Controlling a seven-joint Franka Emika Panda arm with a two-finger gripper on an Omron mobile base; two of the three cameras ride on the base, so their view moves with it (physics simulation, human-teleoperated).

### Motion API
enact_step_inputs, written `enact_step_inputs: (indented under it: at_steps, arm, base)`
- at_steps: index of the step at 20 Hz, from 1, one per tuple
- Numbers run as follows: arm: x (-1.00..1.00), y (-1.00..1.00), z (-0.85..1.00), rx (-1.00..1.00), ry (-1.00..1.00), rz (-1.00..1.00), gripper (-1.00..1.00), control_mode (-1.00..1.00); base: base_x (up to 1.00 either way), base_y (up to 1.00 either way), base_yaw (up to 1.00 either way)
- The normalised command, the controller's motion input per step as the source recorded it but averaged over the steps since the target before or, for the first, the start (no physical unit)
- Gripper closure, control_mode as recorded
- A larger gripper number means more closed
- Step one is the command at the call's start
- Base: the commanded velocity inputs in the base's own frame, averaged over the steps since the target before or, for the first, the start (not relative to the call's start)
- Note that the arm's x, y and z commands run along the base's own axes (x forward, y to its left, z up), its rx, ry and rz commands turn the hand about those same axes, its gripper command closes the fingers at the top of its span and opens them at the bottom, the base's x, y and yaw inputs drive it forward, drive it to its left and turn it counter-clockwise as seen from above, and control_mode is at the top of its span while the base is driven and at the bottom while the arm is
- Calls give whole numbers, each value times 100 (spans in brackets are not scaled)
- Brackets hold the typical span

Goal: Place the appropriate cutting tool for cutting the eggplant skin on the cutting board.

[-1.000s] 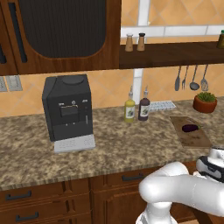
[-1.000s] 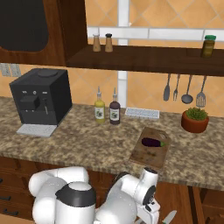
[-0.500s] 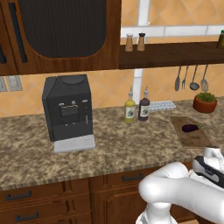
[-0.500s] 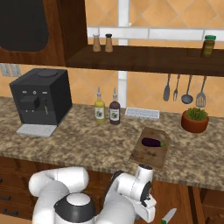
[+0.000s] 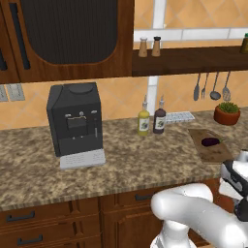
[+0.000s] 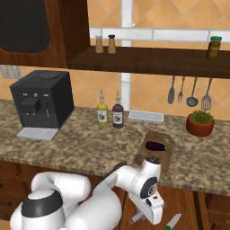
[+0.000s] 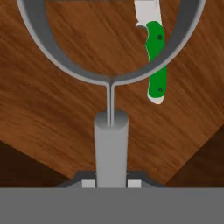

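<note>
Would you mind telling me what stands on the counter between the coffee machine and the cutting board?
In the right base view, two bottles stand between the coffee machine and the cutting board: a yellow oil bottle and a dark bottle, side by side near the wall.

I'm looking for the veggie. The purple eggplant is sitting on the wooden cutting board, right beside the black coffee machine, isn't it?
Not quite. The eggplant does lie on the cutting board, but the coffee machine stands far off at the other end of the counter. What sits nearest the board is the potted plant, with two bottles between machine and board. The right base view shows it.
</note>
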Motion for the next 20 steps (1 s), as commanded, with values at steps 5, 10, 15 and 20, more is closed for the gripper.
enact_step_inputs:
  at_steps: [5,10,15,20]
  arm:
    - [-60,0,100,-17,-8,-13,100,-100]
    - [-6,-15,100,-23,-8,-14,100,-100]
    - [35,-43,96,-16,-1,-9,100,-100]
    - [87,-38,52,-1,7,-5,100,-100]
  base:
    - [0,0,0]
    - [0,0,0]
    - [0,0,0]
    - [0,0,0]
